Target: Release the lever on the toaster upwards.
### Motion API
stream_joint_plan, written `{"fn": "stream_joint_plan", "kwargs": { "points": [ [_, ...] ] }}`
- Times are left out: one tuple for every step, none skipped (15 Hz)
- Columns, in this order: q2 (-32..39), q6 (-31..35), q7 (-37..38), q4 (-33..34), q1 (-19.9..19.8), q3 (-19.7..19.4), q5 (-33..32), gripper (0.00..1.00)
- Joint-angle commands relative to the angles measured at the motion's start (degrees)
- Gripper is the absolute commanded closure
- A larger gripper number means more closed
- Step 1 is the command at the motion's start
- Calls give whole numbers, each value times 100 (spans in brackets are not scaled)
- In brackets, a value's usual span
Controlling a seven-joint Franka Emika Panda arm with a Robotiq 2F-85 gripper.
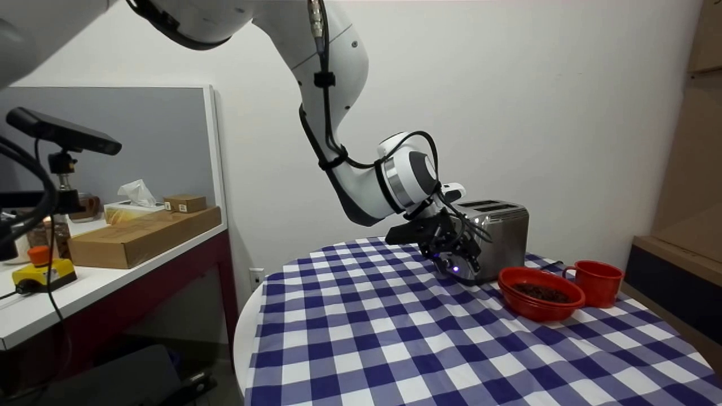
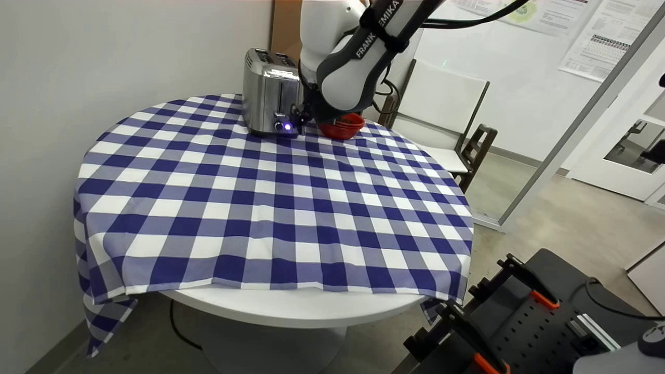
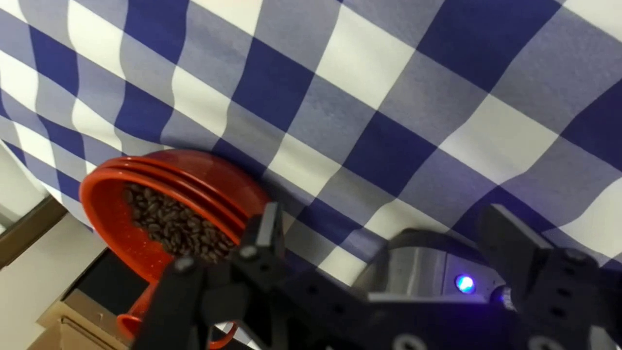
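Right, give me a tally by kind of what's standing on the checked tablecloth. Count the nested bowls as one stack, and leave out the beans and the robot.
Toaster: 1
Red bowl stack: 1
Red mug: 1
Total: 3

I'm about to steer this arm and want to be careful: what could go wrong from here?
The open gripper is low beside the toaster, so it might bump the area by the blue light and miss the lever, which is hard to make out.
Stacked red bowls, the top one holding dark beans, stand close by; a sideways swing could tip them.
An upward push might also shift the toaster on the checked cloth.
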Motion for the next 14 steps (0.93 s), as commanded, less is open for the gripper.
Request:
{"fn": "stream_joint_plan", "kwargs": {
  "points": [
    [464,260,270,368,282,-373,81,0],
    [549,300,333,427,340,-453,105,0],
    [650,368,417,512,387,-527,134,0],
    [733,421,484,566,452,-615,151,0],
    [831,476,552,641,512,-698,167,0],
    [896,503,588,688,552,-751,195,0],
    [975,535,628,749,595,-811,218,0],
    [1040,547,653,801,627,-853,247,0],
    [1115,533,676,866,655,-889,271,0],
    [1171,524,697,914,687,-929,290,0],
    [1248,546,747,964,733,-992,308,0],
    [1296,545,780,1005,763,-1029,327,0],
    [1353,569,822,1050,794,-1072,356,0],
    [1404,596,863,1086,830,-1125,384,0]
  ]
}}
